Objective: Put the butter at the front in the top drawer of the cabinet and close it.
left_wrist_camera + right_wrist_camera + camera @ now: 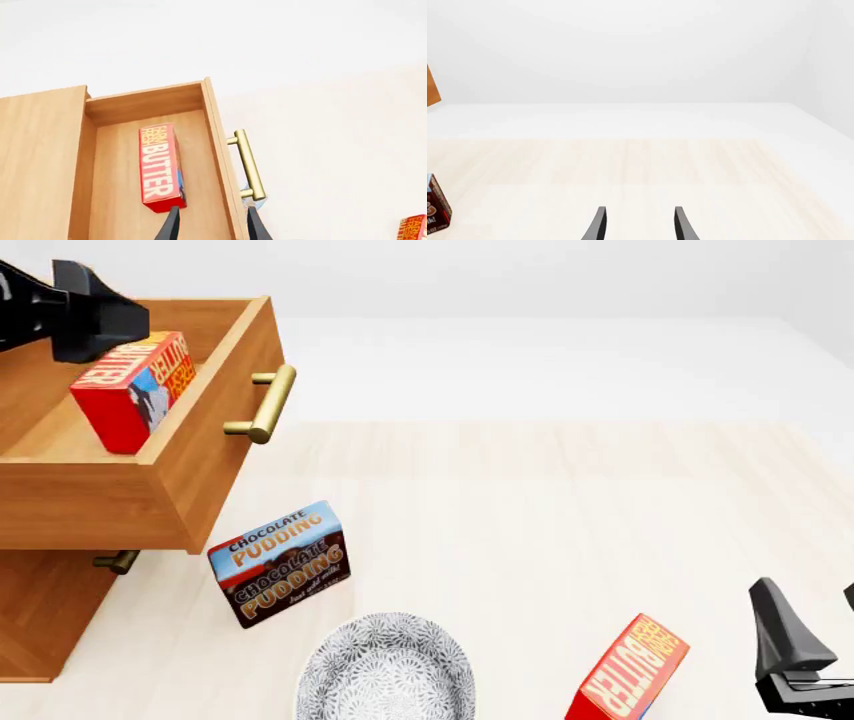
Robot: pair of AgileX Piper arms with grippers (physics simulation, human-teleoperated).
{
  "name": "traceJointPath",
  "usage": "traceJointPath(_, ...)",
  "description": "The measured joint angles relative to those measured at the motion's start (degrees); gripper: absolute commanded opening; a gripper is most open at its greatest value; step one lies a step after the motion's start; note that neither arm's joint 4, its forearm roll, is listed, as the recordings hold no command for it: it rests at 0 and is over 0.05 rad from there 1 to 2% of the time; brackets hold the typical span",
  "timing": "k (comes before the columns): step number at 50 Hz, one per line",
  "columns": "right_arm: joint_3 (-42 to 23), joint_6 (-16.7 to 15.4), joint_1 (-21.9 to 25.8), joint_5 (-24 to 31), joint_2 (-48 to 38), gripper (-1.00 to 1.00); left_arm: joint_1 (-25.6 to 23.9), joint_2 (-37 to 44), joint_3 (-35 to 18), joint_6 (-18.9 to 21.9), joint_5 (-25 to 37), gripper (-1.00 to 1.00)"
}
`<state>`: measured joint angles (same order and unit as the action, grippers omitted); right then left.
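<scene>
The honey-brown wooden cabinet (40,610) stands at far left, its top drawer (200,440) pulled out, with the red box lettered BUTTER (134,390) lying inside. The black left gripper (210,225) hangs over the drawer, fingers spread and empty. At near right, the right gripper (637,225) is likewise released, holding nothing.

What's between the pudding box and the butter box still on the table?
Front view: between the pudding box and the table's butter box there is only bare tabletop; the patterned bowl sits just nearer the camera.
</scene>
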<state>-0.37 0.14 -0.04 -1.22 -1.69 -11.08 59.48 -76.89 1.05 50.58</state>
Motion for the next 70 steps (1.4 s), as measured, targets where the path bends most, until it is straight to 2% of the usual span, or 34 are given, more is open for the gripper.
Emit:
traceJointPath(27,0.0,0.0,0.0,0.0,0.0,1.0,-12.8,9.0,-5.0,-0.1,-5.3,1.0)
traceJointPath(70,0.0,0.0,0.0,0.0,0.0,1.0,-23.1,23.4,-0.3,-5.8,-24.4,1.0)
